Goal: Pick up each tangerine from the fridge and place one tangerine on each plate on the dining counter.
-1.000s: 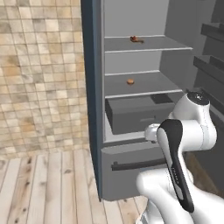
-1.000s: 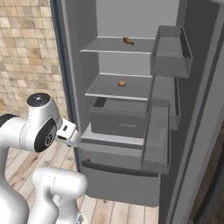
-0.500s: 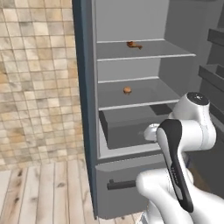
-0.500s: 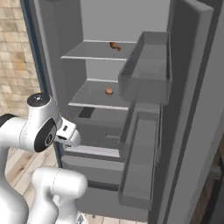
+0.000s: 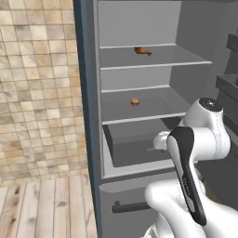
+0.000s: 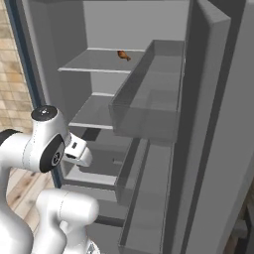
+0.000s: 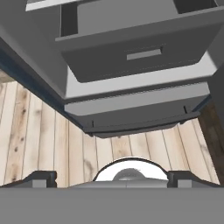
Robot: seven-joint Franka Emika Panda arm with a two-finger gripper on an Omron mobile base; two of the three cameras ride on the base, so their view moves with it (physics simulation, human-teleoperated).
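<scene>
The fridge stands open in front of me, with pale shelves and a wide grey drawer. One small orange tangerine lies on the middle shelf, well above and behind my arm. The second tangerine, the plates and the dining counter are out of view. My gripper hangs low in front of the drawer and points down at the fridge's bottom front and the floor. Its fingertips stand wide apart with nothing between them, so it is open.
A brown drumstick-like food lies on the top shelf, also seen from the right. The open door's deep bins jut out on the right. A tiled wall and wooden floor lie to the left.
The whole picture has shifted: the base has driven closer to the fridge, which now looms larger. The arm holds the same pose and the gripper stays open.
</scene>
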